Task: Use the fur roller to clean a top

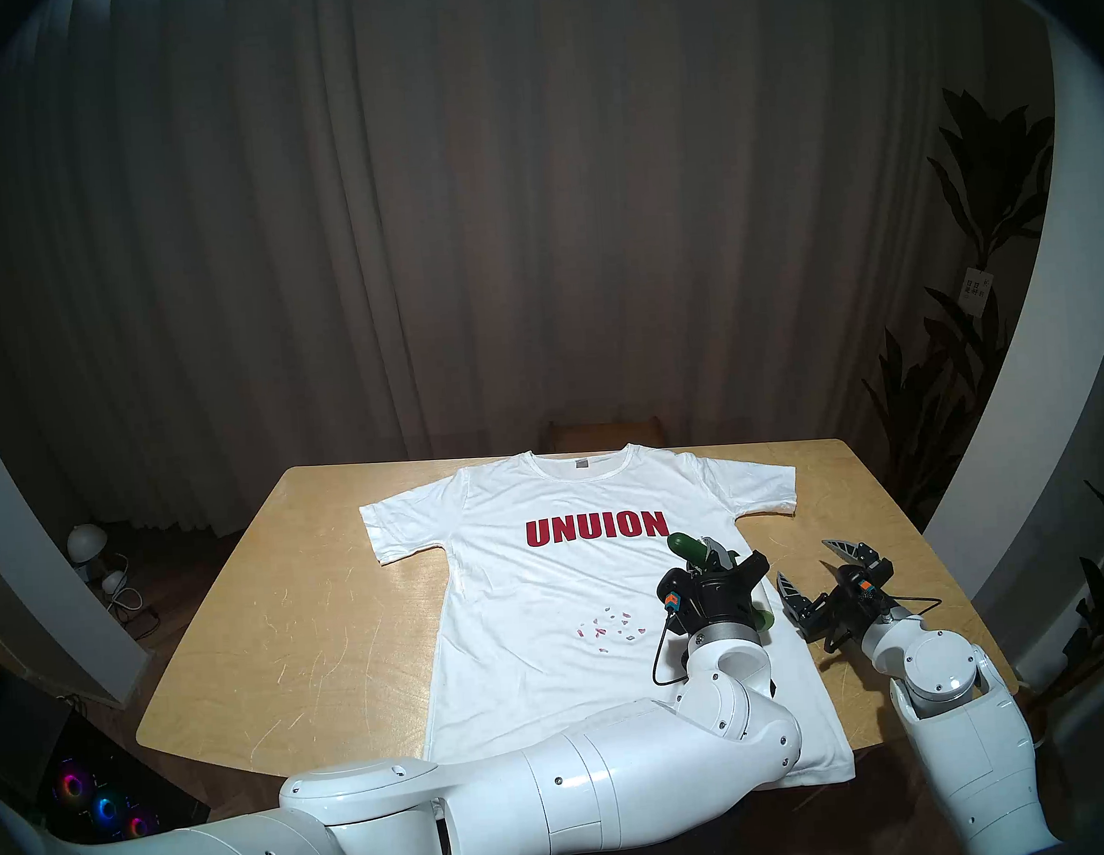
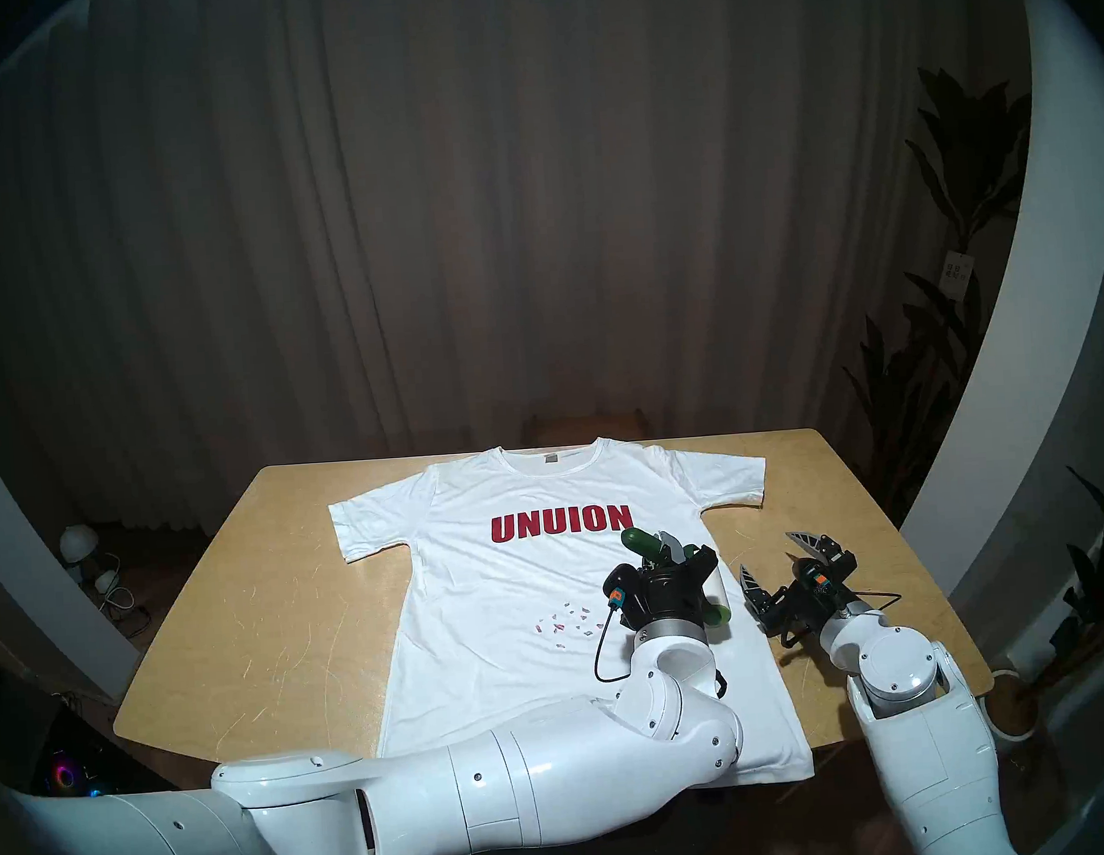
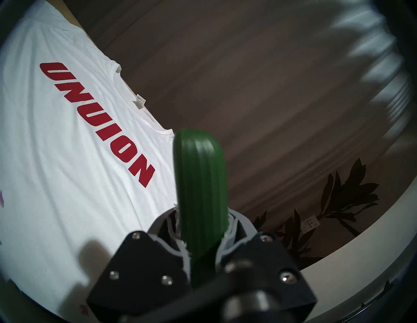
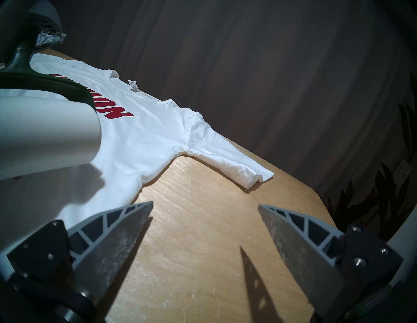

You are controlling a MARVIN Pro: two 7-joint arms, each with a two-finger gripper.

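Light wood desk (image 1: 290, 614) w/ rounded corners, faint scratches on top, lit from above; rest of room is dim. Brown pleated curtain (image 1: 460, 229) fills the back wall, dark leafy plant (image 1: 977, 249) w/ a small paper tag at the right, small white lamp (image 1: 85, 542) + cables on the floor at left, a PC case w/ rainbow fans (image 1: 108, 805) low left. White T-shirt (image 1: 548, 611) lies flat, face up, neck toward the curtain, hem hanging over the near desk edge; red "UNUION" across the chest, grey neck label. Small pink/grey scraps (image 1: 610, 626) scattered on the shirt's lower middle. Left gripper (image 1: 715, 555) sits over the shirt's right side, fingers clamped on the dark green handle of the lint roller (image 3: 199, 180); handle tip pokes up just beside the last "N". Right gripper (image 4: 205, 214) is just beside the shirt, over bare desk, fingers spread wide, nothing in them. Hard to see: in head views the left wrist covers most of the roller, only green bits + a sliver of white roll show; can't tell if the roll touches the cloth. Right wrist view cuts the roll off at the left edge. Left arm hides part of the shirt's lower right.
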